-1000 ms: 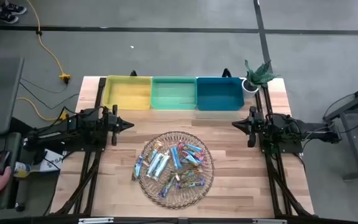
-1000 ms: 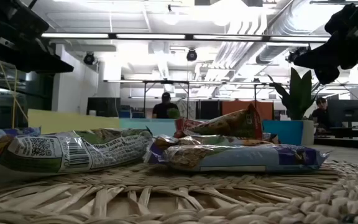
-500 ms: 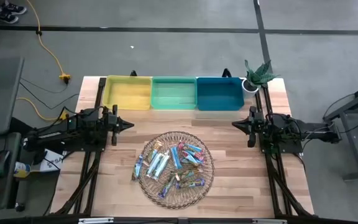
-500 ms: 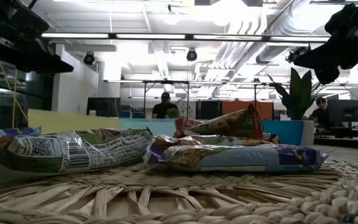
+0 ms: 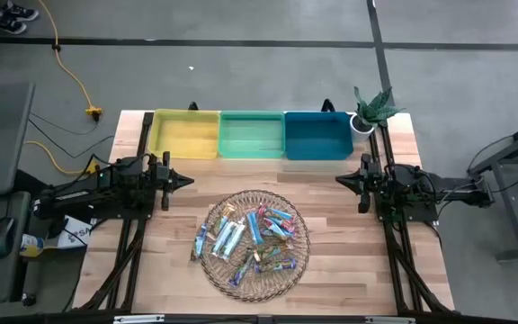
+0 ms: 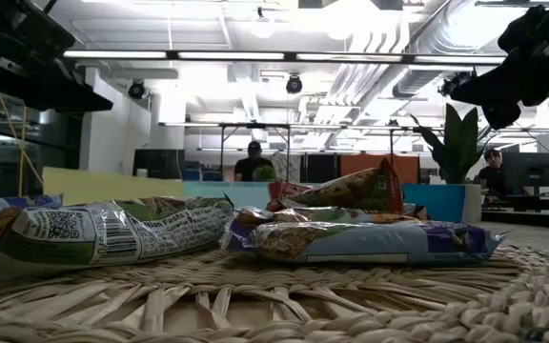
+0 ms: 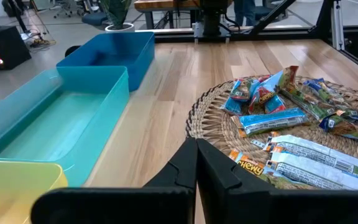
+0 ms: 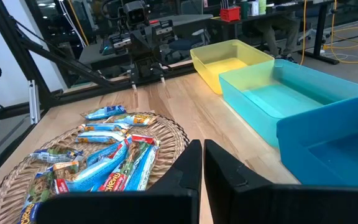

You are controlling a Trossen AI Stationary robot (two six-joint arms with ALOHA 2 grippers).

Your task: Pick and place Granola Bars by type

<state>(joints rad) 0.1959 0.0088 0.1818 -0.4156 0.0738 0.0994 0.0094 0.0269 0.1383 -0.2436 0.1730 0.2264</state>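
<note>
Both arms parked, nothing held. Left gripper (image 5: pixel 187 181) hangs above bare tabletop (image 5: pixel 349 270), fingers pinched fully together, tip pointing across at the right arm. Right gripper (image 5: pixel 340 181) mirrors it: fingers pressed together, empty, pointing back at the left.

Granola Bars (image 5: pixel 252 236) all sit piled in the round wicker tray (image 5: pixel 212 263), which lies between the two grippers and nearer the table's front edge, apart from both. One light blue bar (image 5: pixel 199 243) hangs over the tray rim on the left gripper's side.

Three bins run in a row along the table's far edge, beyond both grippers: yellow bin (image 5: pixel 185 133) closest to the left gripper, green bin (image 5: pixel 251 134) in the middle, blue bin (image 5: pixel 317 134) closest to the right gripper. Potted plant (image 5: pixel 369 110) stands just beside the blue bin, at the corner behind the right gripper.

Readable text: "CHEWY" on an orange-lettered wrapper (image 7: pixel 248 166) in the left wrist view, same word on a blue-white bar (image 8: pixel 112 180) in the right wrist view. Low view shows a barcode and QR square on the nearest wrapper (image 6: pixel 103 232); small print not legible.

A person (image 6: pixel 253 162) is in the room beyond the table.
</note>
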